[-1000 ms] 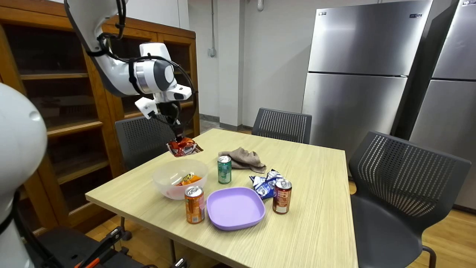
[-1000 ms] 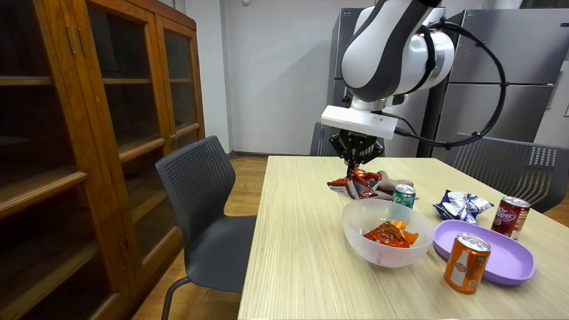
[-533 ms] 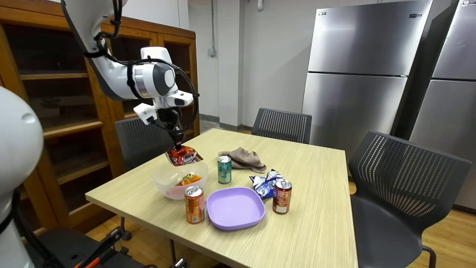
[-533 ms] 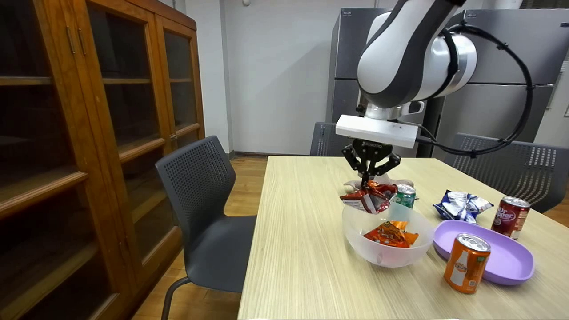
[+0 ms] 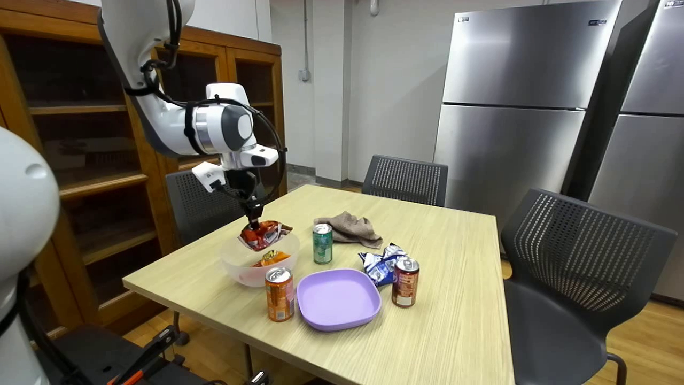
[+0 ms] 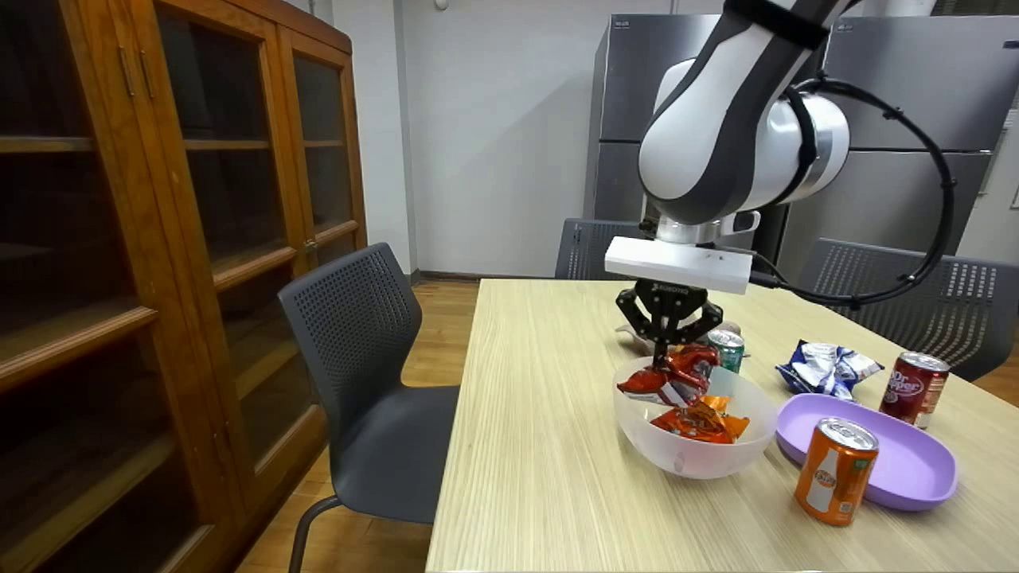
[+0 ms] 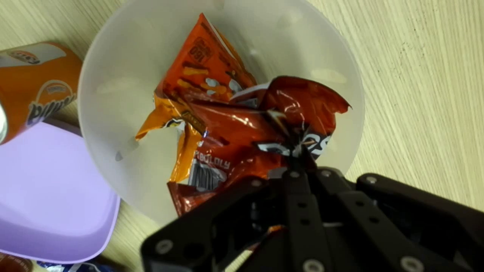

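My gripper (image 6: 660, 362) is shut on the crumpled red snack bag (image 6: 691, 368), pinching its upper part. In the wrist view the fingers come together on the shiny red bag (image 7: 242, 132), and its lower folds are partly behind the dark gripper (image 7: 298, 155). The bag hangs at the mouth of a translucent white bowl (image 7: 109, 158), its lower part seemingly below the rim. An orange snack bag (image 6: 700, 422) lies inside the bowl. Whether the red bag touches the orange bag (image 7: 200, 75) I cannot tell. Both exterior views show the gripper over the bowl (image 5: 240, 272).
Near the bowl stand an orange can (image 5: 279, 297), a purple plate (image 5: 339, 299) and a green can (image 5: 322, 246). Farther off are a brown cloth (image 5: 350, 227), a blue snack bag (image 5: 379, 267) and a dark red can (image 5: 405, 283). Chairs (image 6: 374, 350) surround the table.
Gripper and red bag have come down from above and behind the bowl to its opening, also shifting right in an exterior view. The grip stays shut; objects on the table have not moved.
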Motion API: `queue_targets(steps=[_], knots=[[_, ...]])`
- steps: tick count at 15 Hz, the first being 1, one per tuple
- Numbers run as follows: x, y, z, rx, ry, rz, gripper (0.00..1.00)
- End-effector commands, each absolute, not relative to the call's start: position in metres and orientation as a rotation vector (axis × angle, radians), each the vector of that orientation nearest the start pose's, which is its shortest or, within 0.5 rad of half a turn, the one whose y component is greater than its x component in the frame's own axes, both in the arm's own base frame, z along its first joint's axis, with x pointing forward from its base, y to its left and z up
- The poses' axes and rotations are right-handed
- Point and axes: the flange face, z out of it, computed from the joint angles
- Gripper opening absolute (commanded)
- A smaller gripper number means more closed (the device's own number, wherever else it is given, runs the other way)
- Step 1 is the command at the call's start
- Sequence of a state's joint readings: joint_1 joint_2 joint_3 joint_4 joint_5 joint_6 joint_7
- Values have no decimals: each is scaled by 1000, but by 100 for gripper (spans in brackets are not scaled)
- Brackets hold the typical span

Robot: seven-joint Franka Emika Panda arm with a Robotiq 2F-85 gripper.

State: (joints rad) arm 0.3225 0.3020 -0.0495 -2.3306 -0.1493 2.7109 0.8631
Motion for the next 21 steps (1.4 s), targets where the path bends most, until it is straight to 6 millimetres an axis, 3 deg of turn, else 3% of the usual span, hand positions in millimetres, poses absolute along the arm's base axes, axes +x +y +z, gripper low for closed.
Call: queue_targets(steps=[1, 8, 14, 15, 16, 21], knots=[[509, 149, 201, -3092, 670, -88, 0], [503, 146, 172, -3080, 689, 37, 0], [502, 144, 177, -3079, 703, 39, 0], [501, 144, 179, -3080, 701, 36, 6], [501, 144, 181, -3082, 698, 30, 27], [499, 146, 205, -3064, 672, -34, 62]])
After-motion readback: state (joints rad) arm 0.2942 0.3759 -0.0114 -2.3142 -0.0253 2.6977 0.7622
